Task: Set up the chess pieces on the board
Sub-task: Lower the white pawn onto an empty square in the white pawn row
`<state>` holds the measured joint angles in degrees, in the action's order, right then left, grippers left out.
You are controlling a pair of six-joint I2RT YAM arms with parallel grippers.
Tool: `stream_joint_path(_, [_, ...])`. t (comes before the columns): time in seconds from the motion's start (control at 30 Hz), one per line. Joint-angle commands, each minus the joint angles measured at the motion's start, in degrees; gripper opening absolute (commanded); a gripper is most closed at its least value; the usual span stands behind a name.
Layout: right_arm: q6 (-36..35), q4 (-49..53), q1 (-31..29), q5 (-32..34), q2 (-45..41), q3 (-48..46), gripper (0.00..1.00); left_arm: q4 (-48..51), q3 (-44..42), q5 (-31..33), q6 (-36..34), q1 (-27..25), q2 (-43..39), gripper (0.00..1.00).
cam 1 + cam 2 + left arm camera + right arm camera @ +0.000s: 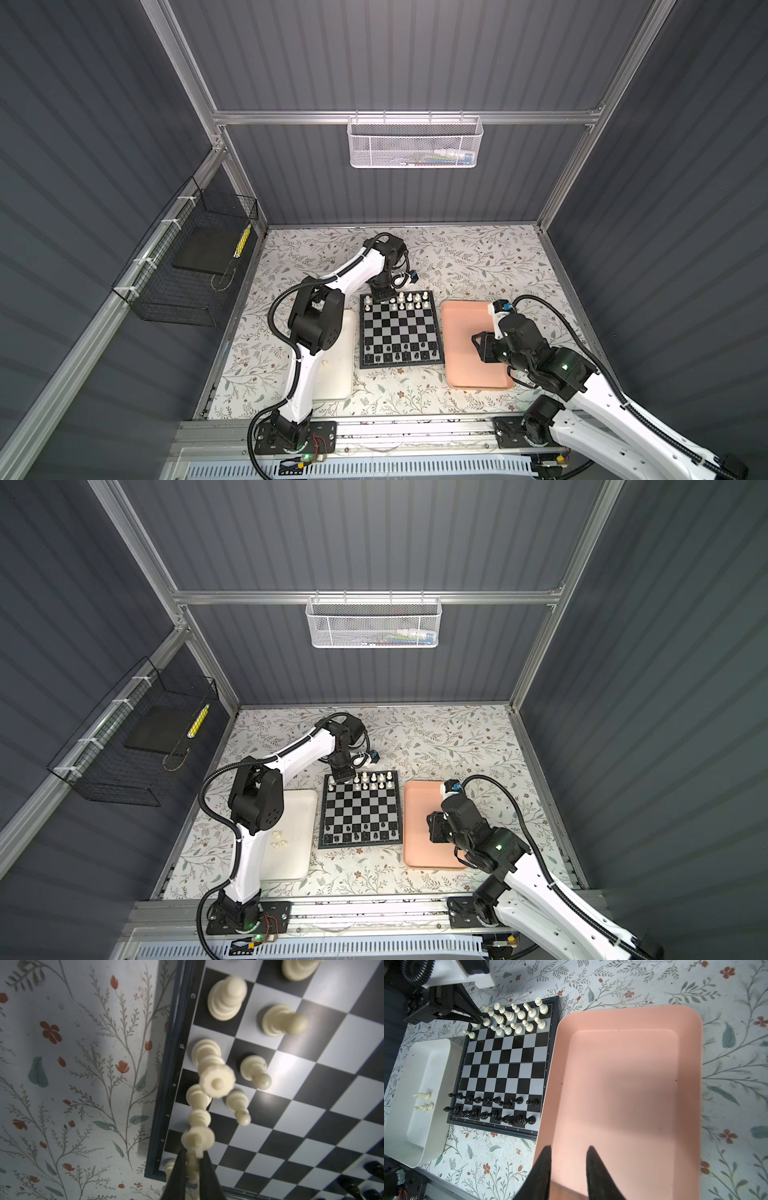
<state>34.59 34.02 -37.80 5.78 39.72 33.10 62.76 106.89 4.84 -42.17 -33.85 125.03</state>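
Chessmen in black plastic [497, 1099] fill 2 rows along the near edge of the small black-and-silver chequered board [399, 328] with its black rim. We judge that side finished, though the pieces are too small for us to count. Cream-white plastic chessmen [517, 1028] stand in 2 rows at the far edge, with gaps towards the left corner.

Over that corner the left gripper [193, 1154] is clamped on 1 more cream-white piece [192, 1167], low above the squares. We cannot tell whether its base touches the board.

Just left of the board, the plain white plastic tray [436, 1053] has 2 cream-white pieces [424, 1107] lying on their sides. To the right, the salmon-pink plastic tray [623, 1084] holds nothing. The right gripper [569, 1148] hangs above it, jaws narrowly parted and empty. Board and both trays sit on the floral-patterned bench [633, 980].

We reckon the job nearly done: seat this piece, then fetch the last 2.
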Motion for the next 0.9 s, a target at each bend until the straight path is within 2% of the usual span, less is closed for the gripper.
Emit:
stream_joint_path(0.0, [0.68,1.06,0.18,0.74,-0.53,-0.57,0.32,1.27,1.72,-1.59,0.58,-0.43,0.80,0.09])
stream_joint_path(0.87, [1.18,1.41,0.23,0.86,-1.43,-1.47,0.32,1.05,2.73,-1.14,1.13,-0.43,2.68,0.09])
